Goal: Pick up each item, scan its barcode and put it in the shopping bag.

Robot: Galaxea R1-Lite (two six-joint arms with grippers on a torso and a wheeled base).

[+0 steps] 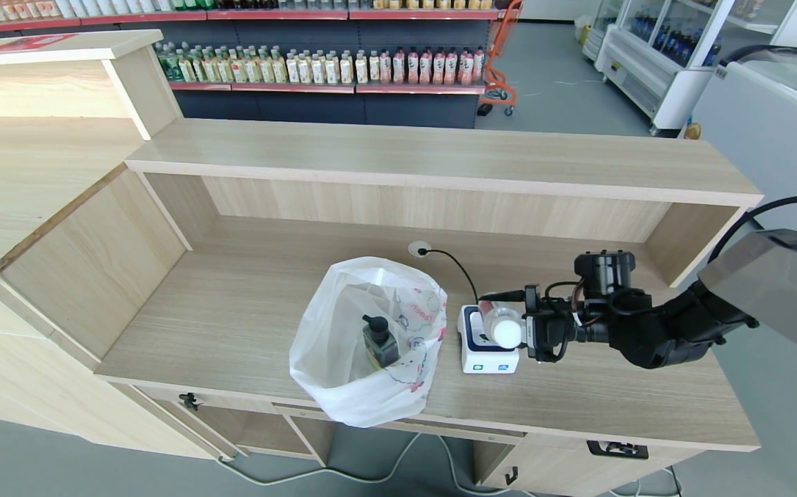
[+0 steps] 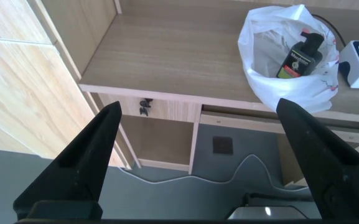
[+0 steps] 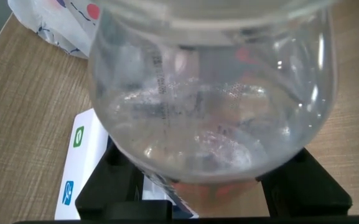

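One clear bottle sits clamped in the right tool.

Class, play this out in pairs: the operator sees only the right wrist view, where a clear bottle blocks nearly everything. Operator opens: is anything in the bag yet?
Observer: Yes, a dark pump bottle sits inside the white bag.
Operator: Anything trailing from the scanner?
Observer: A black cable runs from the scanner back to a hole in the counter.
Operator: And my left hand?
Observer: The left hand is open and empty, out past the counter's front edge.
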